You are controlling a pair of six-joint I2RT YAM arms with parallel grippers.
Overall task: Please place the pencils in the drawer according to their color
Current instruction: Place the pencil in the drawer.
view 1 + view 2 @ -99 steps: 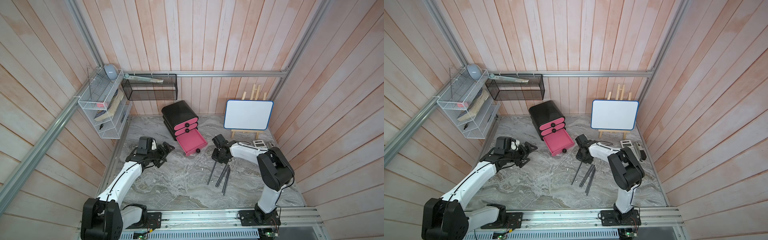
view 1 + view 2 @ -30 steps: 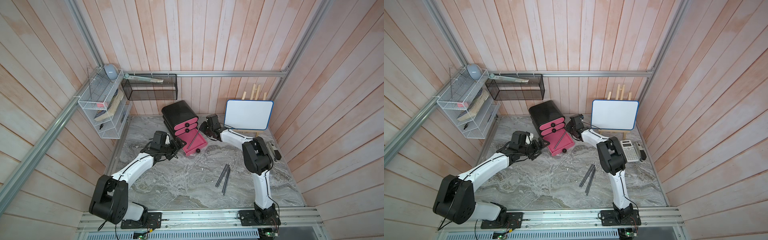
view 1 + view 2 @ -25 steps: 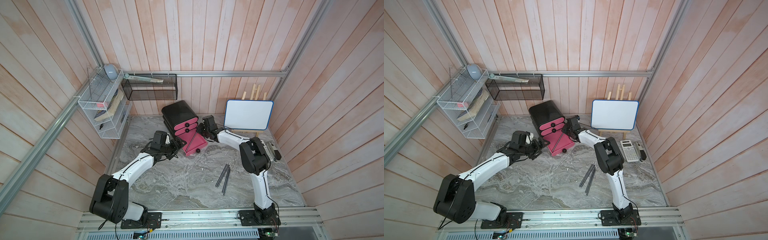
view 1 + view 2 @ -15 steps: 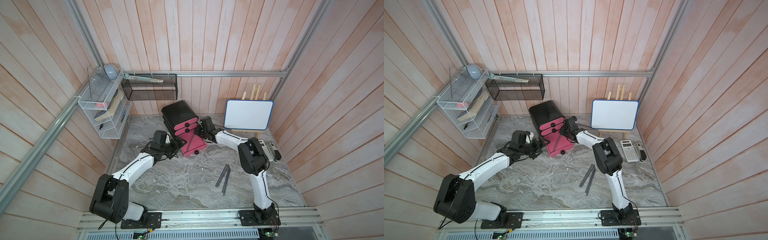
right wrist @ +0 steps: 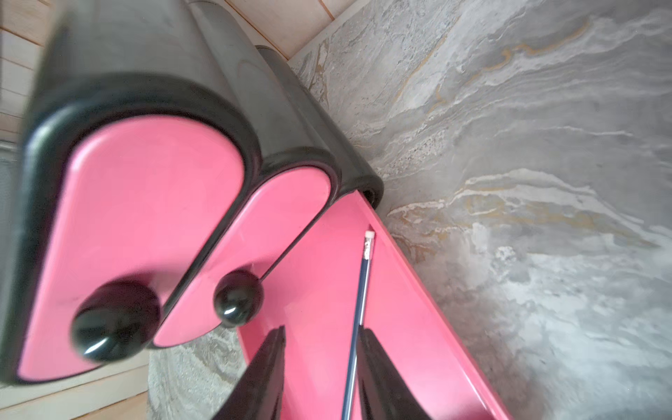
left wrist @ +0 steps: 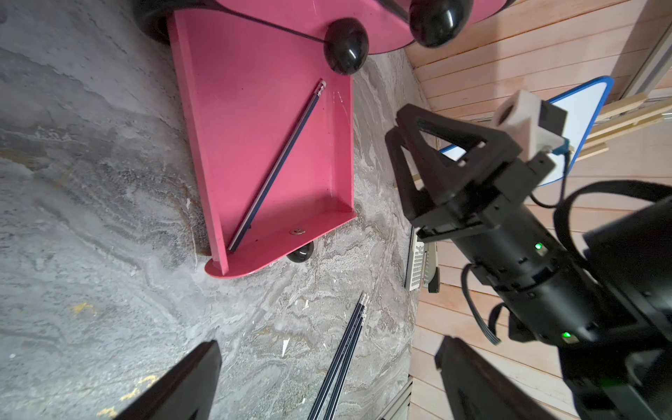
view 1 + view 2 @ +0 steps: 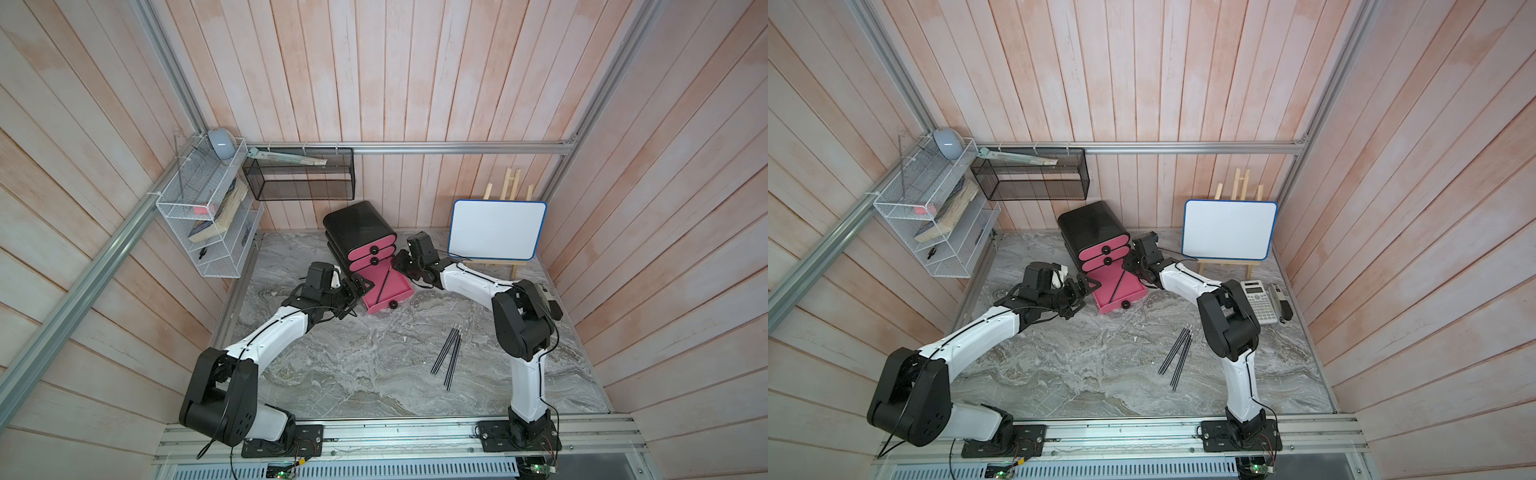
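Pencils [image 7: 448, 355]: found a small dark bundle lying loose on the surface [image 7: 332, 374], well apart from the drawer [image 7: 400, 286]. Found one further pencil [image 6: 278, 167] inside that drawer, the lowest of three, which stood pulled out; found the two above shut. Recorded it lying flat and corner to corner, point in a front corner, eraser near the side wall by the cabinet [image 7: 357, 220]. Judged the slant the result of a drop from above rather than a square lay. Noted a dark blue-black barrel with a pale stripe, a silver ferrule and a white eraser; judged it one colour group with the bundle.

Right end effector [image 5: 322, 338]: observed hovering over the rear of the drawer, jaws partly parted, gripping nothing. Saw the pencil through the gap between the fingers [image 5: 378, 367], lying below them. Judged the placing step done for this pencil.

Left end effector [image 6: 327, 367]: observed spread wide and empty, just beside the drawer's side. Could not tell whether touching. Judged it posted there to steady the drawer.
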